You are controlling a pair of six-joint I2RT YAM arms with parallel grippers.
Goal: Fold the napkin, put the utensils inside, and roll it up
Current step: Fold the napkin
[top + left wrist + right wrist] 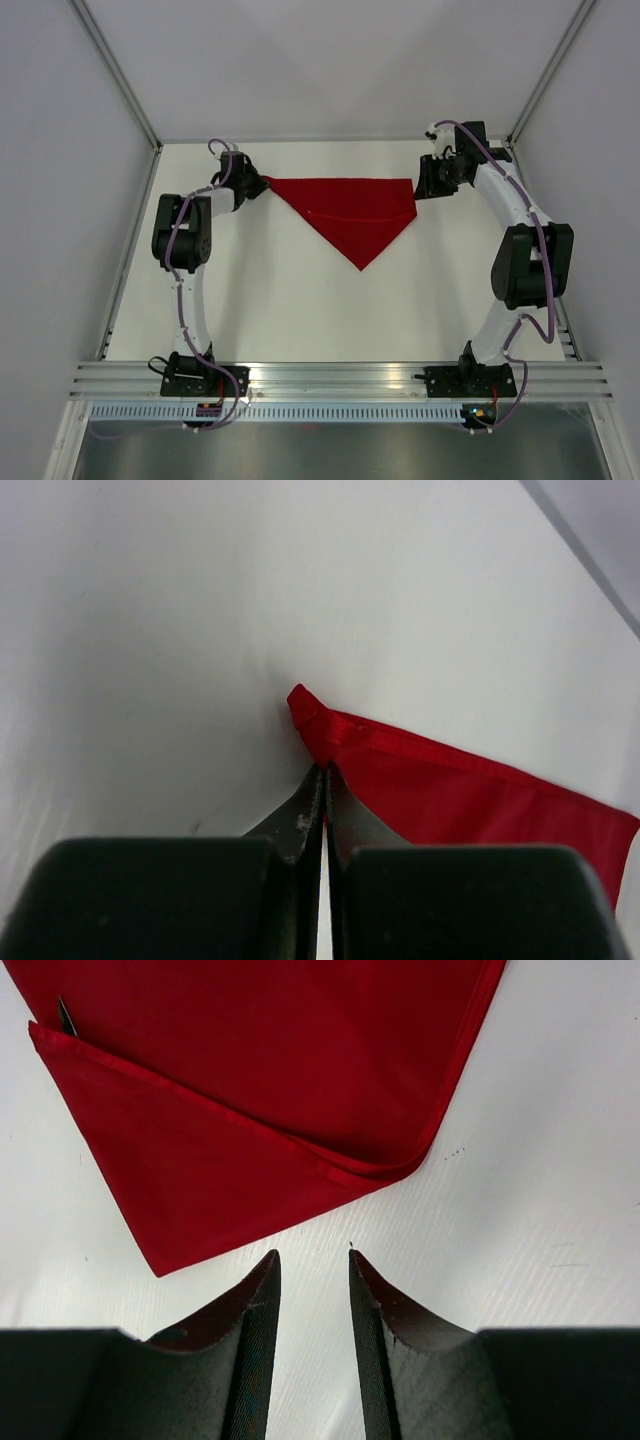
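The red napkin lay folded into a triangle on the counter: thin, limp, probably slippery, best pinched at its hemmed corners. The left gripper was clamped on one corner; the right gripper gaped half-open, empty, just short of the other.

The napkin is being carried by the table near its far edge, being flanked at its left and right corners by the left pincer and right pincer.
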